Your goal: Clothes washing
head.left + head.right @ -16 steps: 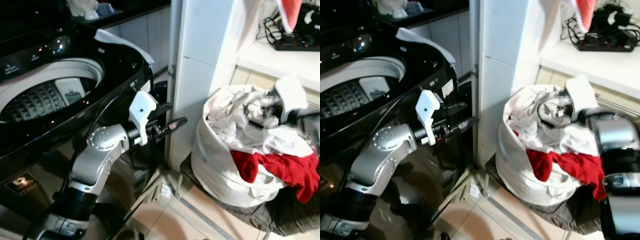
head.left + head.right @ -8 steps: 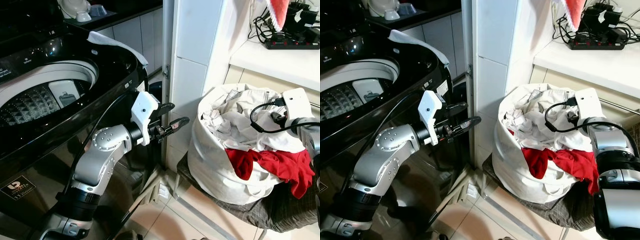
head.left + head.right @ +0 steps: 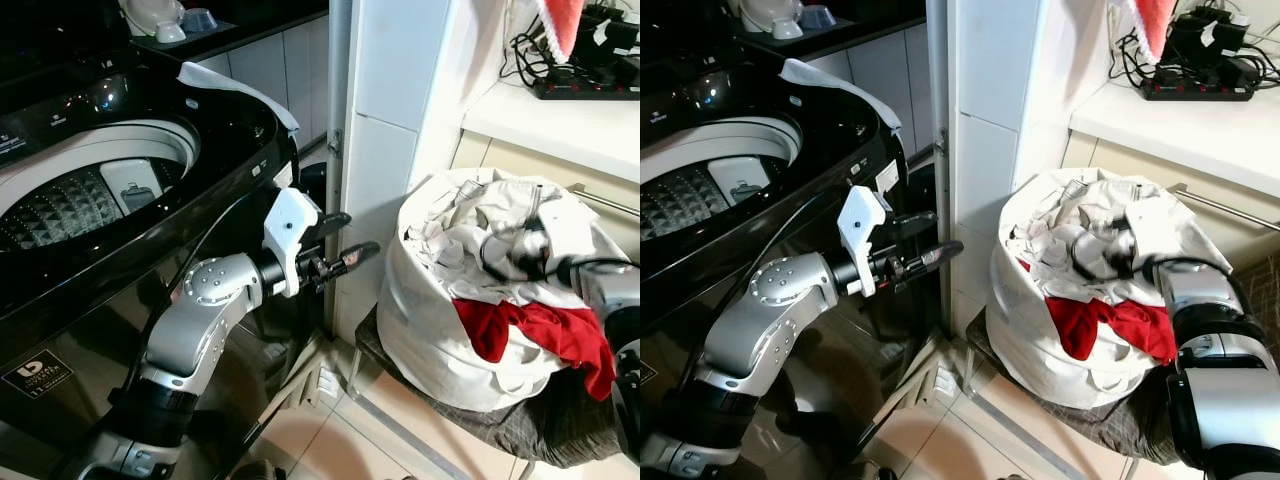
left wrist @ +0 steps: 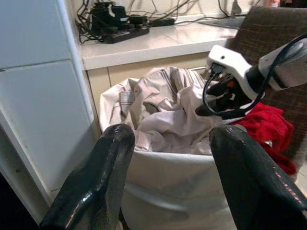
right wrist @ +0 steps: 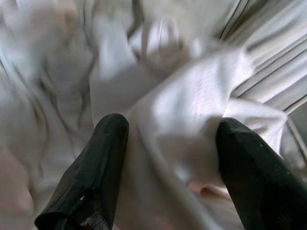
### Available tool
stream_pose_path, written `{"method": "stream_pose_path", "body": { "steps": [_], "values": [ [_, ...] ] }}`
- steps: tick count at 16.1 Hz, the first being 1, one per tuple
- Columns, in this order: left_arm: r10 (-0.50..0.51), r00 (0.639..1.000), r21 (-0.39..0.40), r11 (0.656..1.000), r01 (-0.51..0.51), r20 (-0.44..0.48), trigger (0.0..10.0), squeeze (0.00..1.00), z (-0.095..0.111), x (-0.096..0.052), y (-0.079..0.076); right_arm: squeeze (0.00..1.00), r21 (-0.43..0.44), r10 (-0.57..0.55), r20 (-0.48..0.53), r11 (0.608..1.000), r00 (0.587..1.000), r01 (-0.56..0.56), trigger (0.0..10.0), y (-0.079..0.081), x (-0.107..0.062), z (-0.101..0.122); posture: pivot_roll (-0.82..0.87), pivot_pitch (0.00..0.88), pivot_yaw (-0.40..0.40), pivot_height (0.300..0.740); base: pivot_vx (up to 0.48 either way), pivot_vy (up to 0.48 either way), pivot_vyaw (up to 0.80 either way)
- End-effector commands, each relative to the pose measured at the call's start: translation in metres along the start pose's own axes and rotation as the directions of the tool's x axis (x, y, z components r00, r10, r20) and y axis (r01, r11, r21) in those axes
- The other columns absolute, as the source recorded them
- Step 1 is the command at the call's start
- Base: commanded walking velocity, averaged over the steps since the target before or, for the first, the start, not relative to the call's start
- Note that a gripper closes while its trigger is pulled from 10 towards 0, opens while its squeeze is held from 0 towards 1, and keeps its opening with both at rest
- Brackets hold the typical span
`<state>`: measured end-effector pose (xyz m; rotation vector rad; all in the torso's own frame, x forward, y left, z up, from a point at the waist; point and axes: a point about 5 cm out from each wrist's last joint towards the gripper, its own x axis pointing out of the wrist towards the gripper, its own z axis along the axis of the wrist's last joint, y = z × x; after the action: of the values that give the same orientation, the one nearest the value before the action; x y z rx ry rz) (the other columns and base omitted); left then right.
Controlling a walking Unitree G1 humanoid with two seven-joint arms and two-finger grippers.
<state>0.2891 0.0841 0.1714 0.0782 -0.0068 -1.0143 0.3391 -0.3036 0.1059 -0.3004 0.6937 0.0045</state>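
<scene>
Half-buried right gripper [image 5: 168,158] in white laundry [image 3: 1080,225]

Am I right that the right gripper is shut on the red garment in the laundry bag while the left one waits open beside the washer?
Not quite. In the right wrist view the right gripper is open over white clothes, not shut on the red garment. The left gripper does wait open beside the washer.

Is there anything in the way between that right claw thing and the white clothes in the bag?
Nothing visible. The right end effector is open and already down among the white clothes in the laundry bag, with white cloth lying between its fingers.
</scene>
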Motion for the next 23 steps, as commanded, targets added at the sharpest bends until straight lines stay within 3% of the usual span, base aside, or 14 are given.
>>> {"method": "stream_pose_path", "body": {
  "steps": [1,2,3,17,20,21,23],
  "values": [
    [-0.056,0.998,-0.003,0.998,0.056,-0.011,10.0,0.0,0.001,-0.001,-0.007,0.0,-0.02,0.002,-0.034,1.0,0.999,-0.002,10.0,0.001,0.001,-0.002,0.06,0.0,0.02,0.74,0.0,0.0,0.0],
    [-0.094,0.995,-0.01,0.996,0.094,-0.026,10.0,0.0,-0.001,-0.002,-0.011,0.0,-0.01,0.009,-0.043,1.0,0.999,-0.01,3.5,0.002,0.001,-0.003,0.06,0.0,0.02,0.74,0.0,0.0,0.0],
    [-0.117,0.993,-0.016,0.993,0.117,-0.035,10.0,0.0,-0.002,-0.003,-0.014,0.0,-0.007,0.012,-0.045,1.0,0.999,-0.012,0.0,0.002,0.001,-0.003,0.06,0.0,0.02,0.74,0.0,0.0,0.0],
    [-0.126,0.991,-0.014,0.992,0.126,-0.046,10.0,0.0,-0.001,-0.005,-0.014,0.0,0.004,0.023,-0.007,1.0,1.0,-0.023,0.0,-0.007,-0.004,0.008,0.05,0.0,0.02,0.74,0.0,0.0,0.0],
    [-0.122,0.992,-0.012,0.992,0.122,-0.044,10.0,0.0,-0.001,-0.005,-0.013,0.0,0.058,0.048,0.026,0.997,0.999,-0.049,0.0,-0.011,-0.008,0.013,0.05,0.0,0.021,0.74,0.0,0.0,0.0],
    [-0.114,0.993,-0.011,0.993,0.113,-0.039,10.0,0.0,0.0,-0.004,-0.012,0.0,0.199,0.095,0.116,0.973,0.989,-0.116,0.0,-0.014,-0.014,0.025,0.05,0.0,0.02,0.74,0.0,0.0,0.0],
    [-0.094,0.995,-0.022,0.995,0.094,-0.035,10.0,0.0,0.0,-0.005,-0.011,0.0,0.267,0.123,0.183,0.949,0.975,-0.17,0.0,-0.016,-0.019,0.033,0.05,0.0,0.019,0.74,0.0,0.0,0.0]
  ]
}}
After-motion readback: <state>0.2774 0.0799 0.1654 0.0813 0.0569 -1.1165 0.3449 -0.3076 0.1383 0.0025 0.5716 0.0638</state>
